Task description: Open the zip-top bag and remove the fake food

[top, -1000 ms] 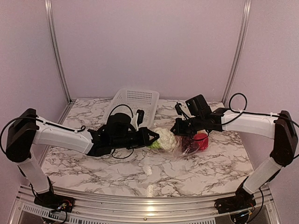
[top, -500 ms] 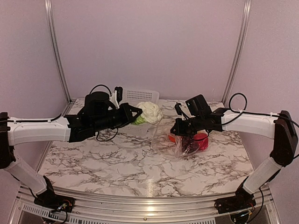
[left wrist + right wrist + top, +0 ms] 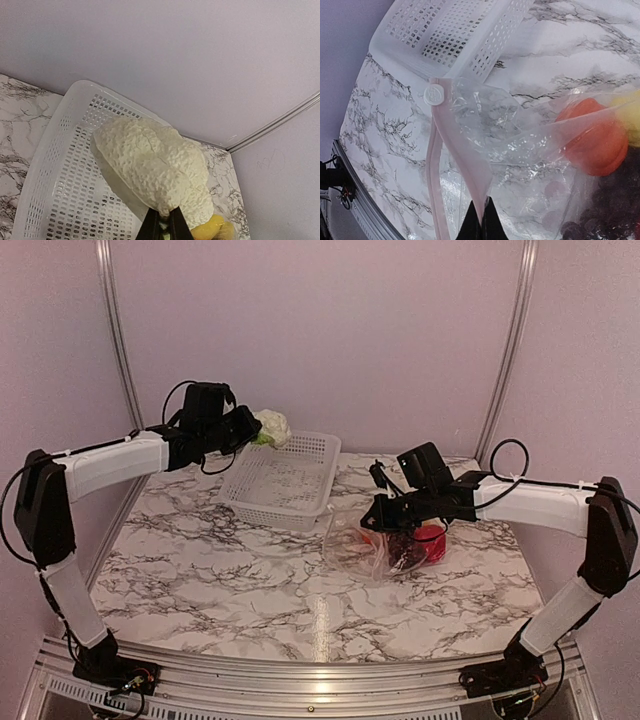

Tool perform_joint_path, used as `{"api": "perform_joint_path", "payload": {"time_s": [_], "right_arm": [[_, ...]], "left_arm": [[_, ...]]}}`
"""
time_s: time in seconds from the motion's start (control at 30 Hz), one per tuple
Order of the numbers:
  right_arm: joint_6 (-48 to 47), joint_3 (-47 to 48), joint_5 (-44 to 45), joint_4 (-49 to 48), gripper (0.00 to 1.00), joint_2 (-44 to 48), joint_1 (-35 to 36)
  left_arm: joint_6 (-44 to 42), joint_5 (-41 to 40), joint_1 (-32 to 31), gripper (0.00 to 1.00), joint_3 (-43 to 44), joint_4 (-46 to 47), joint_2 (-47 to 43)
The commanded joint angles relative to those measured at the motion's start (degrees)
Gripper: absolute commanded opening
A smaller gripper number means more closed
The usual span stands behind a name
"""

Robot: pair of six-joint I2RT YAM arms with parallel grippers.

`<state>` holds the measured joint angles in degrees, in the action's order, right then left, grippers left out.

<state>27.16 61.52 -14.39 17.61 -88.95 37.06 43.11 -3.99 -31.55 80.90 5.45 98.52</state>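
Note:
My left gripper (image 3: 250, 432) is shut on the white-green cabbage (image 3: 271, 426) and holds it in the air over the far left corner of the basket. In the left wrist view the cabbage (image 3: 155, 167) fills the middle, pinched at its base by my left gripper (image 3: 164, 227). The clear zip-top bag (image 3: 352, 545) lies open on the table to the right of centre. My right gripper (image 3: 378, 517) is shut on its whitish zip strip (image 3: 465, 165) and holds the mouth up. Inside lie an orange fruit (image 3: 595, 137), dark grapes (image 3: 615, 205), a yellow piece (image 3: 632, 112) and a red piece (image 3: 433, 543).
The white perforated basket (image 3: 300, 455) stands at the back centre, just behind the bag; it also shows in the left wrist view (image 3: 55, 150) and the right wrist view (image 3: 445, 30). The bag's round slider (image 3: 434, 93) sits near the basket's corner. Walls stand close behind.
My left arm has lifted the cabbage out of the bag's mouth and carried it up and back-left, over the basket. The right arm has not moved and still holds the bag.

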Motion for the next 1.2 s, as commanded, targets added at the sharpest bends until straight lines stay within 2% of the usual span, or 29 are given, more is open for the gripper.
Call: {"api": "perform_joint_path", "payload": {"time_s": [0.0, 0.2, 0.3, 0.47, 0.6, 0.63, 0.8, 0.83, 1.0, 1.17], "right_arm": [[-1.21, 1.69, -3.23, -1.07, 0.0, 0.54, -0.44], [-0.68, 1.53, -3.87, -1.65, 0.0, 0.5, -0.45], [0.05, 1.5, -4.75, -1.7, 0.0, -0.1, -0.46], [0.52, 1.16, -6.82, -2.59, 0.0, 0.19, -0.48], [0.27, 1.67, -8.17, -2.53, 0.0, 0.61, -0.46], [0.11, 2.06, -8.53, -2.33, 0.0, 0.62, -0.41], [-0.17, 1.77, -9.24, -2.42, 0.0, 1.15, -0.41], [-0.13, 1.46, -9.18, -2.72, 0.0, 1.41, -0.43], [-0.31, 0.13, -9.59, -3.97, 0.0, 2.18, -0.46], [-0.91, -0.66, -9.99, -4.25, 0.0, 3.64, -0.43]], "left_arm": [[-6.56, -1.99, 1.79, 0.0, 10.63, -8.08, 9.55], [-14.82, -7.53, 2.52, 0.0, 27.96, -18.26, 25.52], [-17.18, -9.77, 2.55, 0.0, 33.04, -19.99, 31.16], [-19.99, -13.84, 2.42, 0.0, 36.81, -21.09, 37.33], [-22.93, -13.31, 1.49, 0.0, 36.85, -18.51, 39.45], [-23.4, -13.14, 1.26, 0.04, 37.61, -18.73, 40.12], [-21.9, -8.04, 1.14, 0.57, 36.8, -16.09, 39.33], [-21.24, -6.81, 1.14, 0.63, 36.21, -15.53, 38.58], [-19.26, -2.67, 1.14, 0.7, 32.63, -14.29, 32.13], [-17.03, 1.81, 1.06, 0.78, 20.33, -9.31, 21.78]]}}
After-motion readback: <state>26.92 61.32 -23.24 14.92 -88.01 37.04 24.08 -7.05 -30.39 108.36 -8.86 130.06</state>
